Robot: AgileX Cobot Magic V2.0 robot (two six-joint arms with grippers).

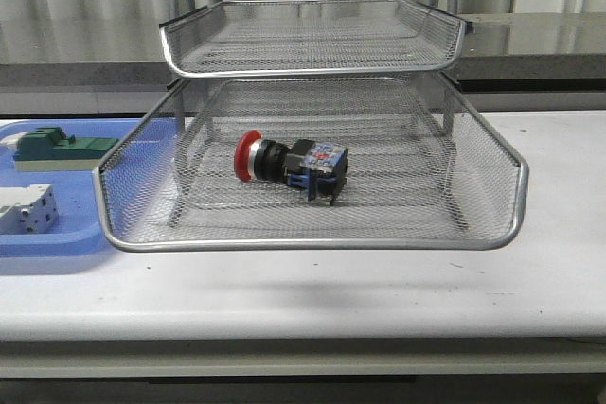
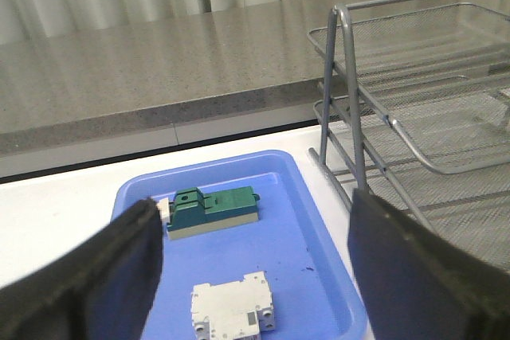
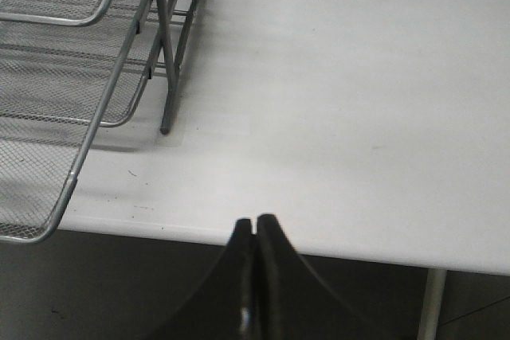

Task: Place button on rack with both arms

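Left pincer (image 2: 251,276): released, hanging above the blue tray (image 2: 315,220).
Right pincer (image 3: 255,276): clenched, empty, over the counter (image 3: 358,101).
Button (image 1: 290,163): on its side in the rack (image 1: 312,234)'s pulled-out tier.
Judgement: slide the tier in evenly, both sides.
Label: unreadable.

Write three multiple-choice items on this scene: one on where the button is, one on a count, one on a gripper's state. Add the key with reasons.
1. Where does the button lie?
A. In the rack's pulled-out tier
B. On the blue tray
C. On the bare table

2. How many parts sit on the blue tray?
A. None
B. Two
C. Four

3. How does the right gripper stand?
A. Shut on the button
B. Wide open
C. Shut, holding nothing

Key: 1 A, it rests on the mesh of the rack. 2 B, a green block and a white terminal block. 3 C, its fingers meet with nothing between.
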